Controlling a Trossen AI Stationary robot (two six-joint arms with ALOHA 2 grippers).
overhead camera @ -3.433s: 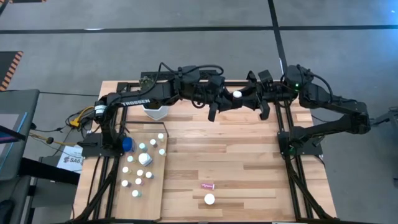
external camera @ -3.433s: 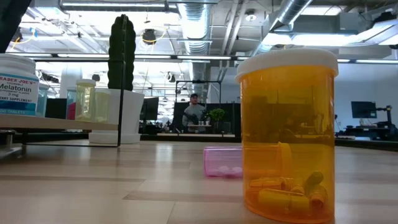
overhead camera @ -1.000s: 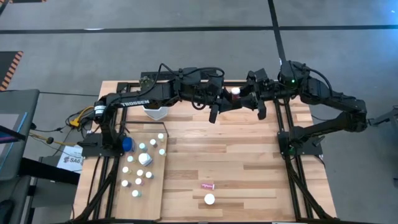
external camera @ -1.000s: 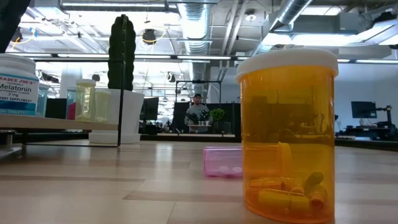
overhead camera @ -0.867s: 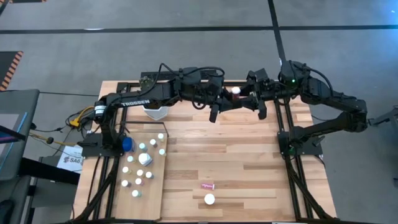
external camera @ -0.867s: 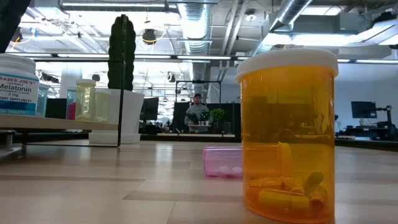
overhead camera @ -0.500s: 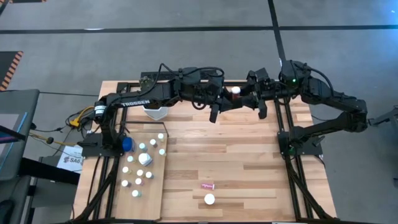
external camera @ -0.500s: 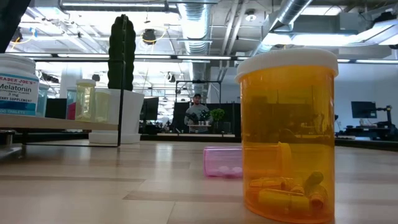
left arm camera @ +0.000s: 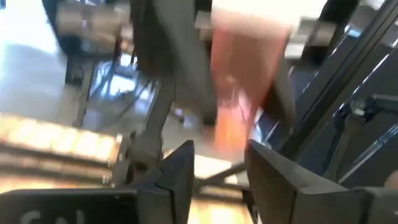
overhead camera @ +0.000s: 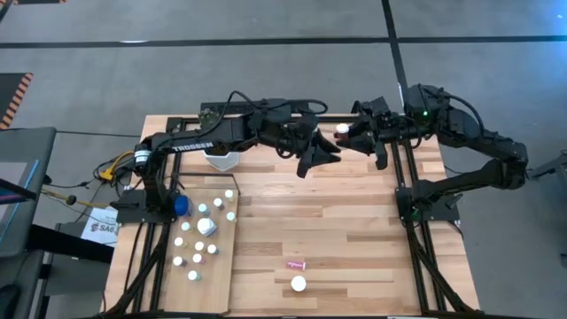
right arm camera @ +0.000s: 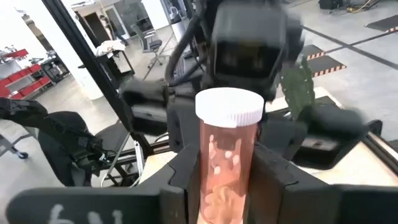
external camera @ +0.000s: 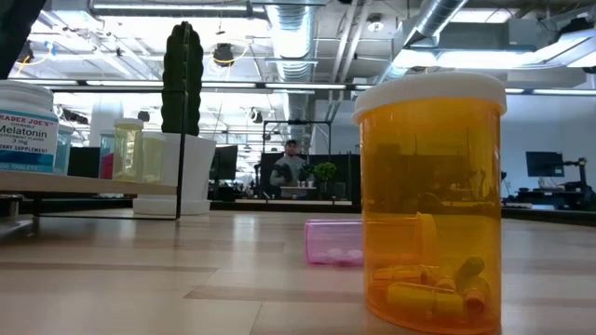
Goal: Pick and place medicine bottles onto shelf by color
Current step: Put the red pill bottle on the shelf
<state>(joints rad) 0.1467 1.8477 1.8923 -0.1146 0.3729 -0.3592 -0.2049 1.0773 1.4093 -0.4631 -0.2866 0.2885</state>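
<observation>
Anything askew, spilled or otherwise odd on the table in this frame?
One oddity: a pink bottle lies on its side on the tabletop, just behind an upright amber bottle, away from the shelf. Nothing looks spilled. The right pincer holds an amber capped bottle upright in mid-air, facing the left pincer.

White-capped amber bottle (right arm camera: 227,155) between dark right gripper (right arm camera: 227,180) fingers, amber (external camera: 431,200) and pink (external camera: 333,241) bottles on striped brown tabletop (overhead camera: 354,230), pale shelf (overhead camera: 221,275) at 8 o'clock, white pot (overhead camera: 221,159).

Both claws (overhead camera: 330,149) (overhead camera: 351,137) facing, raised mid-table.
</observation>
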